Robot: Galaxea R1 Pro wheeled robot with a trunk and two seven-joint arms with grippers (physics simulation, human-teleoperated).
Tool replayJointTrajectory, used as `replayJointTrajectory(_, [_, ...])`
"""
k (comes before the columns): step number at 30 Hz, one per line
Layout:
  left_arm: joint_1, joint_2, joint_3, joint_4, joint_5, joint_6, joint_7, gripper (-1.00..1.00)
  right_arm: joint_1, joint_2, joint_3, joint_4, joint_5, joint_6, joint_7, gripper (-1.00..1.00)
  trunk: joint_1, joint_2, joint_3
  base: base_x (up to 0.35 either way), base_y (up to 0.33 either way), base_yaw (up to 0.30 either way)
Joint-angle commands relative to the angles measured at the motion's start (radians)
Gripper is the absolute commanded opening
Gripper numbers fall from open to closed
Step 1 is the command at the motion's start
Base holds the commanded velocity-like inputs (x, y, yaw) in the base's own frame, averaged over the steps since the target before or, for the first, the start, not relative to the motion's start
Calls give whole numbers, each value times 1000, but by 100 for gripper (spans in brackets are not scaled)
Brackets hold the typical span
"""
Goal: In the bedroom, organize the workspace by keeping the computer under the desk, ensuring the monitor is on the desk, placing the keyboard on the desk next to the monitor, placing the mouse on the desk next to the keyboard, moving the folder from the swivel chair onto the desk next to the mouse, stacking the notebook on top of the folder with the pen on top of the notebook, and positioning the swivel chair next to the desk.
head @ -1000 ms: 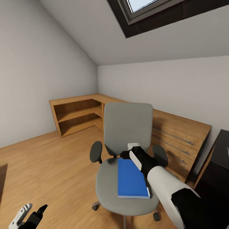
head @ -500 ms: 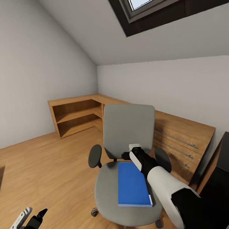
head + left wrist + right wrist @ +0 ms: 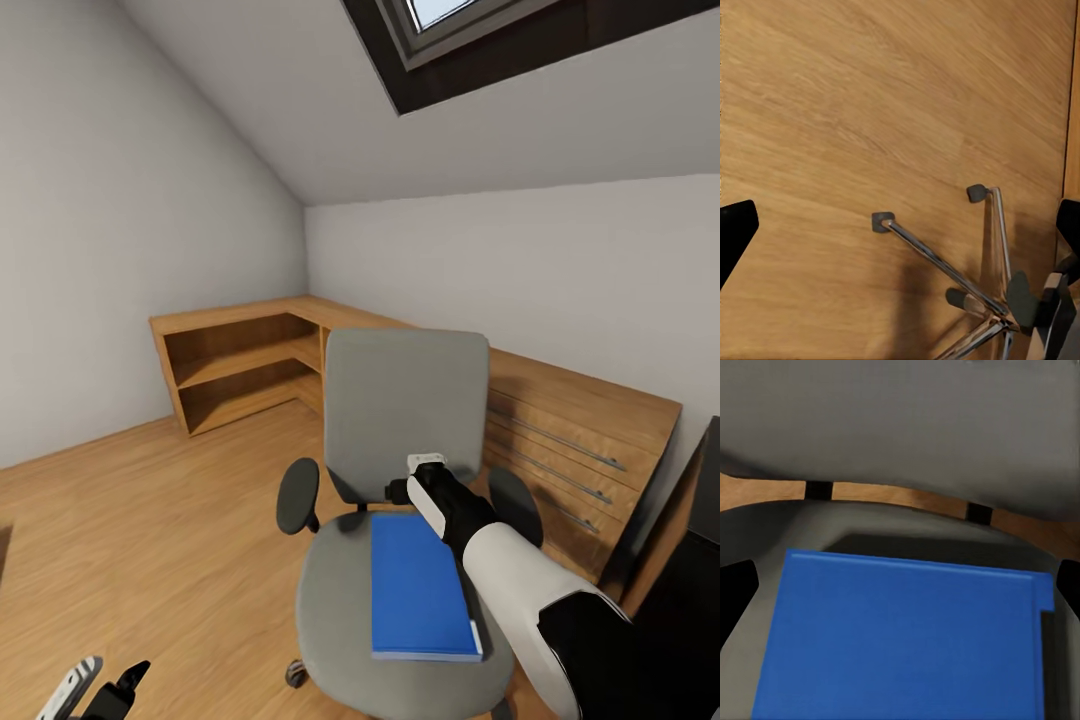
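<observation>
The grey swivel chair point(image 3: 400, 400) stands in the middle of the head view, facing me. The bright blue folder point(image 3: 418, 588) lies flat on its seat. My right gripper point(image 3: 405, 490) hovers just above the folder's far edge, near the backrest. In the right wrist view the folder point(image 3: 907, 637) lies below the open right gripper point(image 3: 900, 589), whose dark fingertips point(image 3: 735, 592) stand wide apart with nothing between them. My left gripper point(image 3: 100, 685) hangs low at the left, open, over the floor beside the chair's chrome star base point(image 3: 967, 285). A black edge of the desk point(image 3: 700, 520) shows at the far right.
A light wood dresser with drawers point(image 3: 575, 440) runs along the wall behind the chair, joined to open corner shelves point(image 3: 240, 365). A skylight point(image 3: 470, 30) sits in the sloped ceiling. Bare wood floor point(image 3: 150, 520) stretches to the left.
The whole view has shifted as the camera moved a little closer to the chair. My right gripper stays over the folder's far edge, and the left gripper sits lower in the picture.
</observation>
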Motion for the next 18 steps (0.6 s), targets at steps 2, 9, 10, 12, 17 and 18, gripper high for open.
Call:
replayJointTrajectory(2, [0,2,6,11,14,5,9,100,-1,0,5,0,-11,3,-9,100,0,0,-1,63,0,0])
replayJointTrajectory(9, [0,-3,42,36,26,12,2,100,-1,0,5,0,-11,3,-9,100,12,-21,-10,18,0,0])
replayJointTrajectory(10, [0,-3,45,36,28,14,1,100,-1,0,5,0,-11,3,-9,100,15,-28,-13,4,0,0])
replayJointTrajectory(12, [0,-3,47,36,28,15,-1,100,-1,0,5,0,-11,3,-9,100,23,-42,-20,3,0,0])
replayJointTrajectory(17, [0,-3,49,35,29,17,-2,100,-1,0,5,0,-12,3,-9,100,42,-77,-35,1,0,0])
replayJointTrajectory(18, [0,-3,49,35,29,18,-2,100,-1,0,5,0,-12,3,-10,100,46,-84,-38,0,0,0])
